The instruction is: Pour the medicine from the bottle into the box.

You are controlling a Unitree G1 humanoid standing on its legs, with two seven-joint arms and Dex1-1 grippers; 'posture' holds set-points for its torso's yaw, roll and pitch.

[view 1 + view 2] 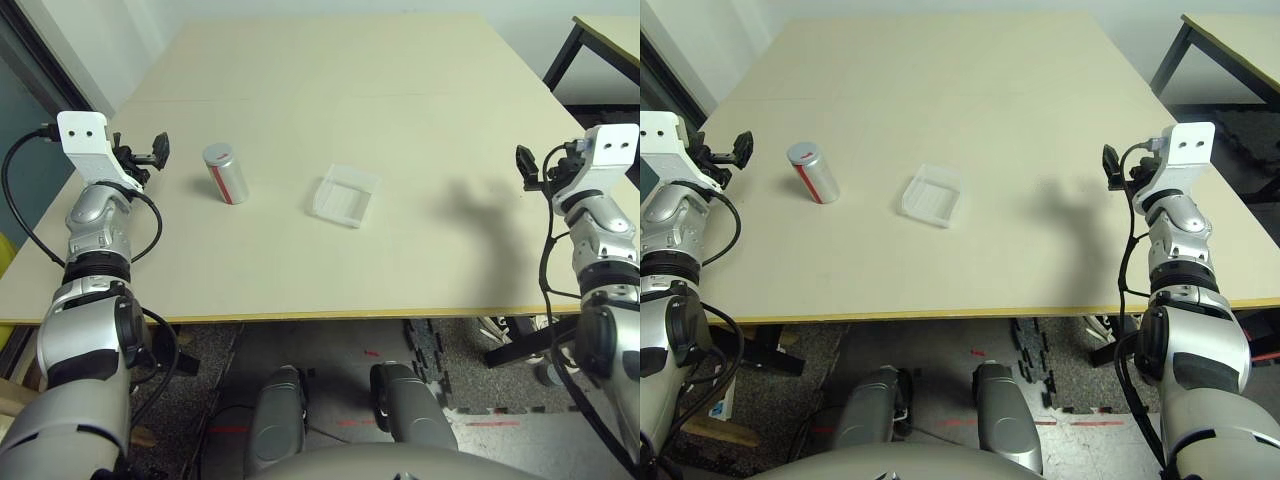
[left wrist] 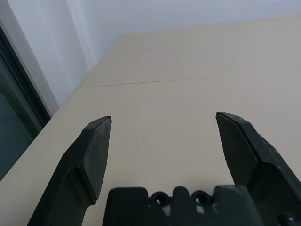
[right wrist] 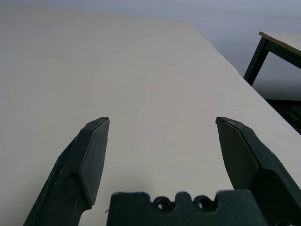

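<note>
- Black two-fingered left pincer [image 1: 157,151] hangs over the left edge of the desk [image 1: 340,80], jaws spread wide, nothing between them; the left wrist view shows only bare desk between the fingers [image 2: 94,155].
- Right pincer [image 1: 527,166] hangs over the right edge of the desk, likewise spread wide and empty; fingers [image 3: 91,160] frame bare desk surface.
- Both arms sit symmetric and well out to the sides. Judgement: a neutral ready stance that leaves the working area unobstructed for the head camera; no approach begun.
- Bottle [image 1: 226,173]: silvery-grey cylinder with red vertical stripe, standing on the desk near the left pincer, apart from it, leaning slightly as seen from the head camera. Nearer to the left pincer than to the right, so the left arm looks the natural one for the grasp.
- Top of bottle reads as a flat grey disc; cannot tell whether that is a cap in place or an open mouth. Medicine not visible; presumably inside the bottle.
- Box [image 1: 346,195]: shallow clear plastic square tray, lying flat on the desk to the right of the bottle, well apart from it, roughly mid-desk. It appears empty; no pills seen in it, though pills that small could be hard to resolve.
- Second desk corner [image 1: 605,35] at far right, well apart from the work.
- Task status, judged: nothing poured yet; grasp of bottle is the step in hand.
</note>
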